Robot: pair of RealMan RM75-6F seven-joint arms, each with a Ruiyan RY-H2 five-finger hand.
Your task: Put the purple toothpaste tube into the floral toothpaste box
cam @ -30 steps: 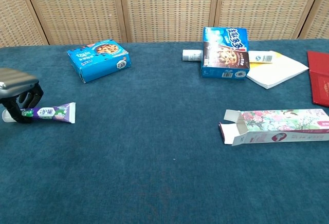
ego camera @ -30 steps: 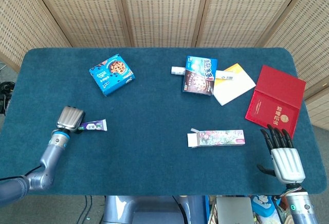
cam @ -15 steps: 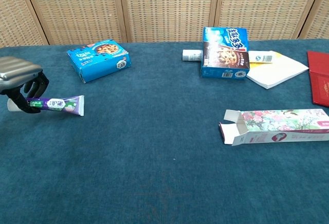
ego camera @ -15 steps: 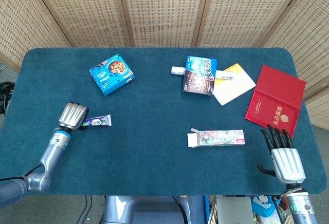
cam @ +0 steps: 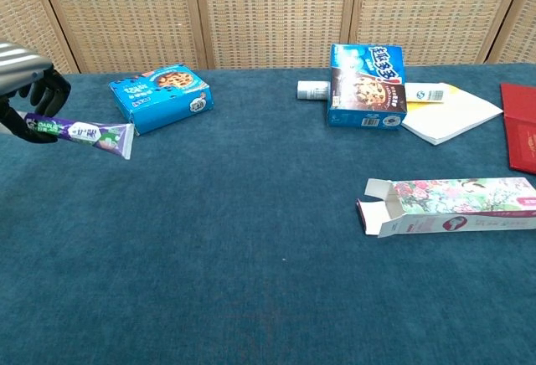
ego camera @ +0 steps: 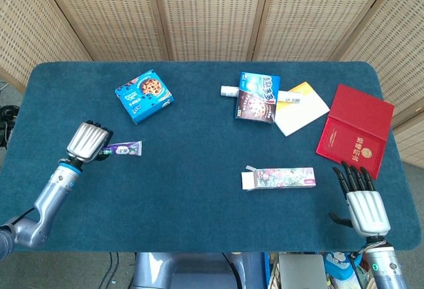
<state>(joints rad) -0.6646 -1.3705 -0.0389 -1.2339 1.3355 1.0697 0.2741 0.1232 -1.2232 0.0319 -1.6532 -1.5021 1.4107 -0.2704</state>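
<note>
One transport step is in hand: the left hand (cam: 29,97) grips the purple toothpaste tube (cam: 88,135); next, carry it to the floral toothpaste box (cam: 456,204) and align with its open end. The right hand (ego camera: 363,203) rests empty, fingers extended.

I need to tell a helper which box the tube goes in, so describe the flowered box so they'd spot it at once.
On the blue table, look at the near right part, in front of the red booklet. The flowered box lies flat there, alone. It is long, thin and pink-flowered with its left flaps open; the other boxes are blue.
</note>
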